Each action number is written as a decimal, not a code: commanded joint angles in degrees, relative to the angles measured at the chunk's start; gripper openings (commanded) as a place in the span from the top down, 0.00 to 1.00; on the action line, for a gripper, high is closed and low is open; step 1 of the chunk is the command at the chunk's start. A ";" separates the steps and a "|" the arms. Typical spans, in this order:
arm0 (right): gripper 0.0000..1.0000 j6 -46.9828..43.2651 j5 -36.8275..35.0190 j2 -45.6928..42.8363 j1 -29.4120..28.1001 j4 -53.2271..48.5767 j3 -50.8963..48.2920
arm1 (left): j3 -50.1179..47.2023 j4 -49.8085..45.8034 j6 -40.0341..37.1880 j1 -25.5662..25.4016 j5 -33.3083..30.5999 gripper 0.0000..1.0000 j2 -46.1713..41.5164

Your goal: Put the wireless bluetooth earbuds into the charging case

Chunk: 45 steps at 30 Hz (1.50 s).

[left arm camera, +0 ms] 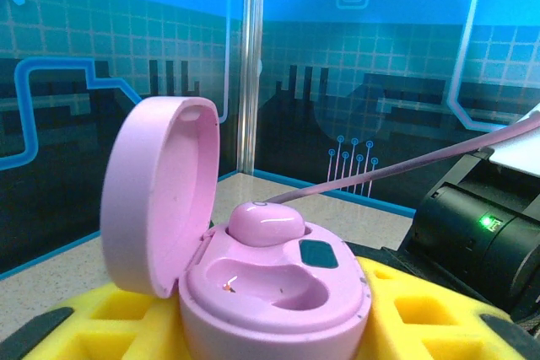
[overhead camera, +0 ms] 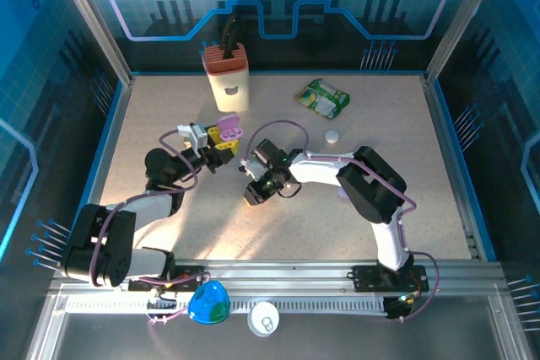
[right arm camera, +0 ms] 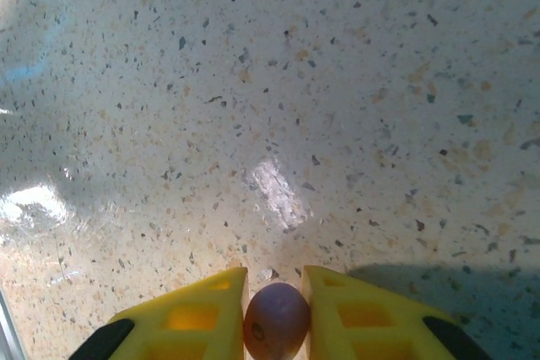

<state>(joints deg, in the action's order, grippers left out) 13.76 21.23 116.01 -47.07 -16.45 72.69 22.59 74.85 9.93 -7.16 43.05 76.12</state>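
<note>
**Left gripper is holding the open case while the right gripper is gripping the second earbud.**

The left gripper (overhead camera: 221,142) is pinching the pink charging case (left arm camera: 278,292) between its yellow fingers, with the lid (left arm camera: 156,196) standing open. One earbud (left arm camera: 266,223) is sitting in the far well, and the near well (left arm camera: 270,280) is lying empty. To its right, the right gripper (right arm camera: 275,299) is squeezing the second earbud (right arm camera: 277,326) low over the table (overhead camera: 380,149). The bud probably needs lifting, lining up over the empty well and lowering straight, staying clear of the lid. Bare tabletop is lying open between the grippers, while the cream holder (overhead camera: 228,80), green packet (overhead camera: 322,97) and white cap (overhead camera: 332,136) are sitting farther back.
</note>
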 commanded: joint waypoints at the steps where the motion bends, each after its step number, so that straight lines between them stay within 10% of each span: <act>1: 0.77 2.09 0.43 -2.80 1.29 0.29 -1.76 | -0.32 1.36 -1.41 0.57 -0.31 0.58 0.25; 13: 0.76 8.30 11.27 -10.74 5.80 3.29 -14.65 | 0.18 1.67 -1.01 0.62 0.03 0.58 1.55; 29: 0.68 9.47 -1.43 -11.70 9.89 -10.15 -14.28 | 0.81 5.40 1.19 0.57 0.61 0.58 4.21; 45: 0.64 14.91 7.55 -12.30 10.19 -0.98 -17.09 | 0.70 5.44 0.70 0.57 0.57 0.58 4.57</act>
<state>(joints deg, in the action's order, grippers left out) 27.03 27.11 104.77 -37.41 -19.66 57.17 22.63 77.91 10.57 -7.16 43.09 80.27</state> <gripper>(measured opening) 0.362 0.422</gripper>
